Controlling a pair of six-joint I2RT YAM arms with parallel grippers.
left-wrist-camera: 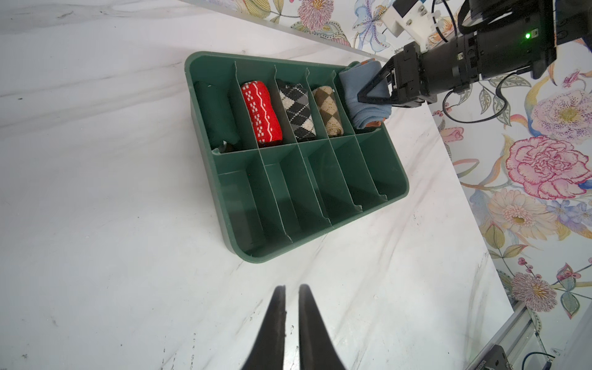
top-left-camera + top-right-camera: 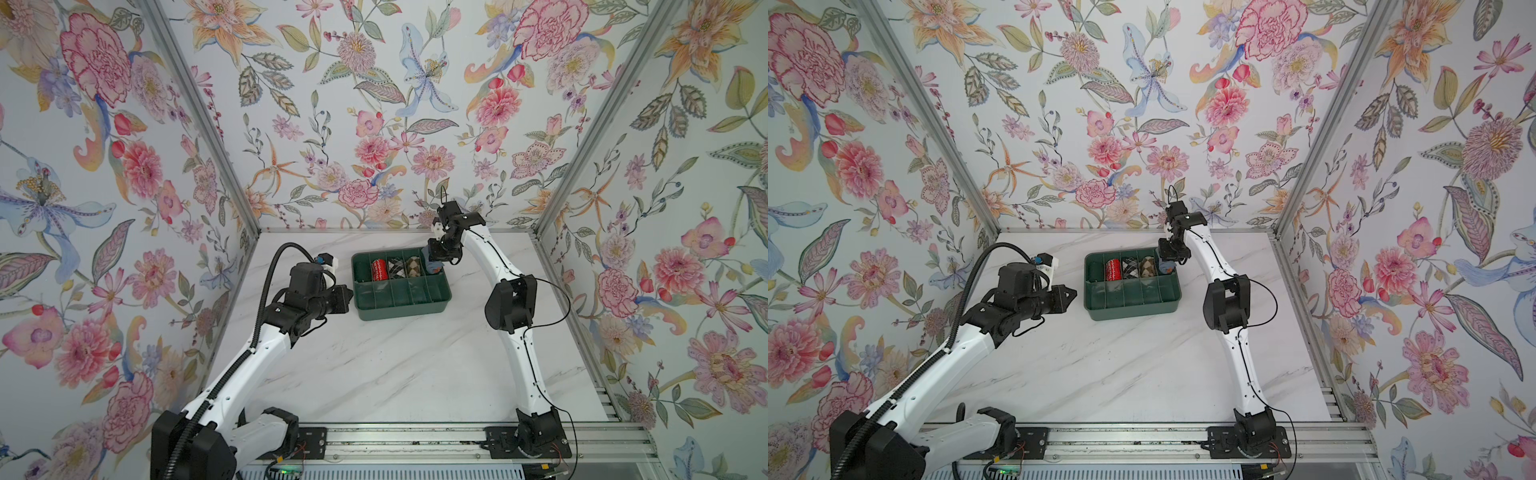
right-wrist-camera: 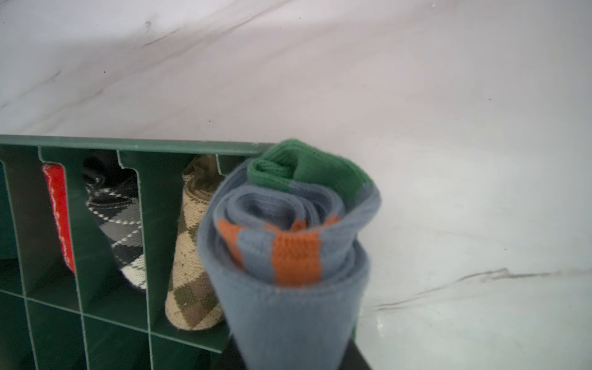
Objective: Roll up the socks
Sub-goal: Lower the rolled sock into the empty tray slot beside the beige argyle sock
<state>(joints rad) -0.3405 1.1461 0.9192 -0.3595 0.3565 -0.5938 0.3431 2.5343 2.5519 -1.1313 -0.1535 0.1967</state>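
Note:
The socks (image 3: 288,243) are a grey-blue roll with orange stripes and a green end. My right gripper (image 1: 373,96) is shut on the roll and holds it at the far right back compartment of the green tray (image 1: 320,250). The socks (image 1: 358,105) stand partly above the tray's rim. In both top views the socks (image 2: 434,265) (image 2: 1167,266) show under the right gripper (image 2: 437,258). My left gripper (image 1: 291,288) hovers over bare table to the left of the tray, shut with nothing between its fingers; a top view shows the left gripper (image 2: 347,293) there too.
Other back-row compartments of the tray (image 2: 401,316) hold a dark green bundle (image 1: 216,118), a red white-patterned bundle (image 1: 261,112), a black-white argyle bundle (image 1: 296,110) and a brown argyle bundle (image 1: 328,110). The front row holds nothing. Floral walls enclose the marble table (image 2: 395,374).

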